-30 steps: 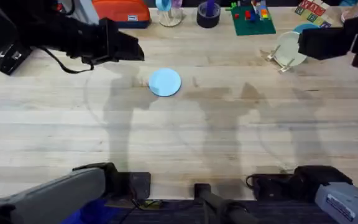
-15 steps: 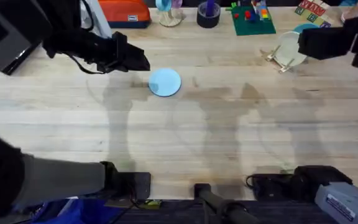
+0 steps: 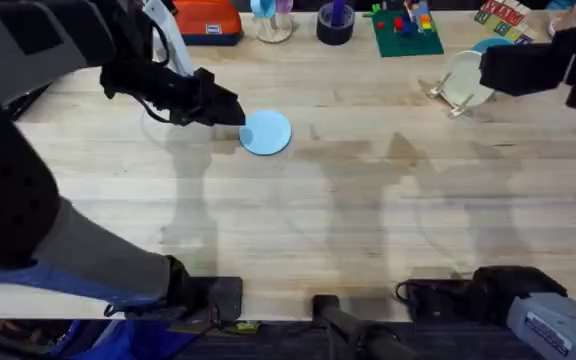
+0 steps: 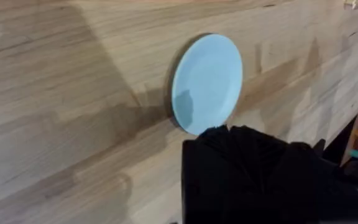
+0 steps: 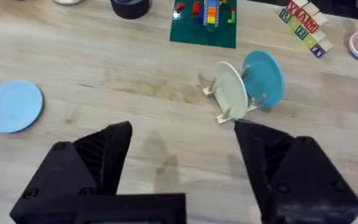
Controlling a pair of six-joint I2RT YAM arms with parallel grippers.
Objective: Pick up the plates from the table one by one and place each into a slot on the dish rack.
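Your left arm (image 3: pixel 28 150) looms big under the overhead camera: dark charcoal shell up top, a light grey link lower down, with blue at its bottom edge, maybe a cable or cover, hard to tell. A thin black cable loops by its black left gripper (image 3: pixel 230 112). The right gripper (image 5: pixel 182 162) has chunky matte black fingers with ribbed faces. By the right base (image 3: pixel 553 325) you've got a grey housing with a small printed label.
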